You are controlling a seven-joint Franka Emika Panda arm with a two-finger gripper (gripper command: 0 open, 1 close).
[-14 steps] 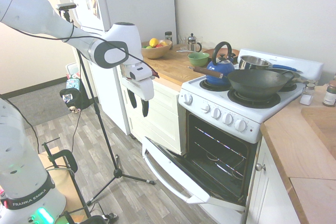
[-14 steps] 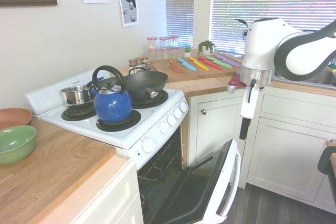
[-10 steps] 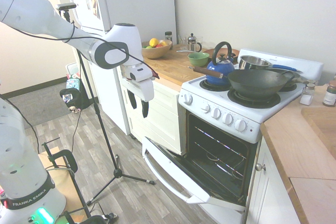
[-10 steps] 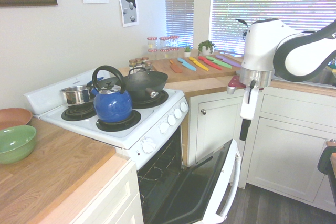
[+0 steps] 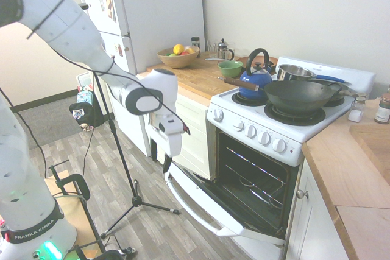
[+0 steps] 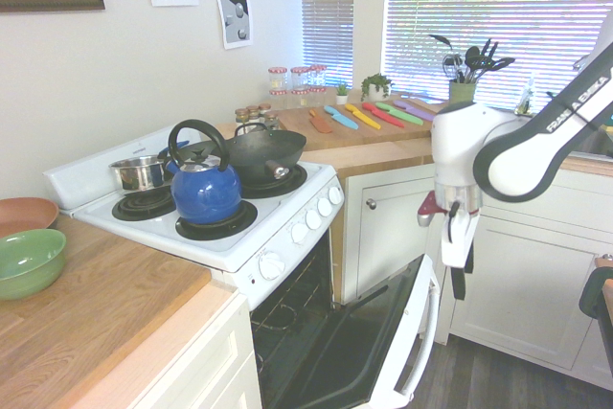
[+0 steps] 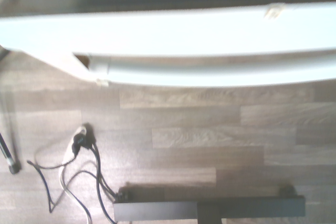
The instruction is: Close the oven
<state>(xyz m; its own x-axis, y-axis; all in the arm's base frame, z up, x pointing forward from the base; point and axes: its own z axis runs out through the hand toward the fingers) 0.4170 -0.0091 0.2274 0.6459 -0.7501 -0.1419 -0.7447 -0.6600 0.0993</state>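
Pale wood-look planks run across the lower left of the first exterior view, with a tall white fridge at upper centre-left and wooden countertops on 2 sides of the range; the oven stands right of centre there, its drop-down door part-way down at lower centre, and at left of centre in the second exterior view.

The gripper hangs near the door's upper edge, left of centre; its 2 dark fingers are parted, with nothing between them; whether either one touches the door I cannot tell.

On the range top sit 1 blue kettle, 1 dark wok and 1 steel pot; a hard slam could rattle them.

The door should feel stiff and fairly heavy, swinging on its bottom hinge, perhaps with some spring; its glossy white face may be slippery under fingertips; the bar handle, lower right in the second exterior view, offers the surest hold; otherwise, a push from the outer side near the middle of the top edge, up and inward, should suit; pushing at 1 corner risks slipping off.
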